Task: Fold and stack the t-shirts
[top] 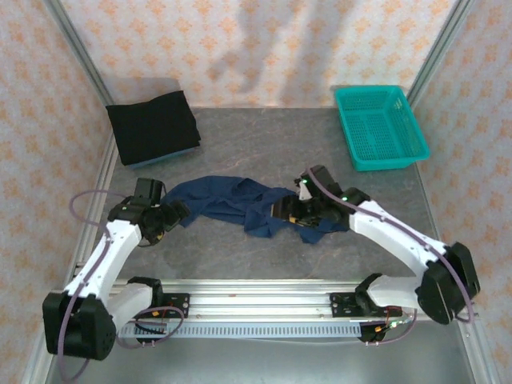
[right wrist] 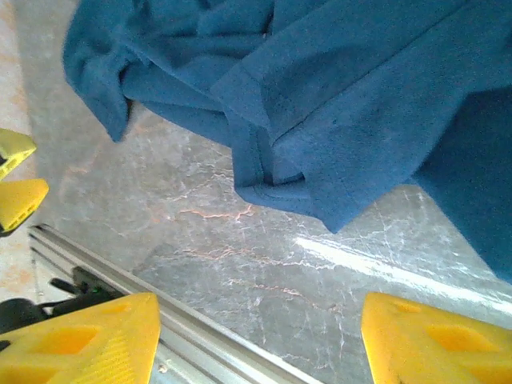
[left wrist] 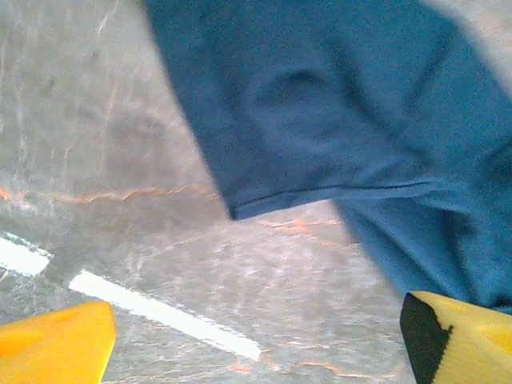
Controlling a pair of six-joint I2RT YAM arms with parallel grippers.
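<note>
The grey marbled table (top: 320,152) is carrying everything, and the navy t-shirt (top: 232,204) is lying across its middle in a loose, rumpled band, not yet spread flat, so no fold is looking possible until it is straightened. The black t-shirt (top: 154,126) is sitting well apart at the far left corner, already folded into a neat square; judging by that, it is waiting there as the base of the stack. The teal basket (top: 390,164) is standing at the far right corner, away from both shirts and playing no part.

The two arms are reaching in from either side so that each is meeting one end of the navy cloth. The left gripper (top: 172,214) is hovering at the shirt's left end and the right gripper (top: 286,212) over its right end, a placing that is suggesting a two-handed stretch or a fresh grasp. In both wrist views the jaws are standing wide apart, gripping nothing: bare table is showing between the left arm's yellow fingers (left wrist: 56,344), with the cloth's stitched hem (left wrist: 320,196) lying just beyond them, and the right arm's fingers (right wrist: 432,336) are likewise framing bare stone, a bunched fold (right wrist: 272,180) lying just ahead
</note>
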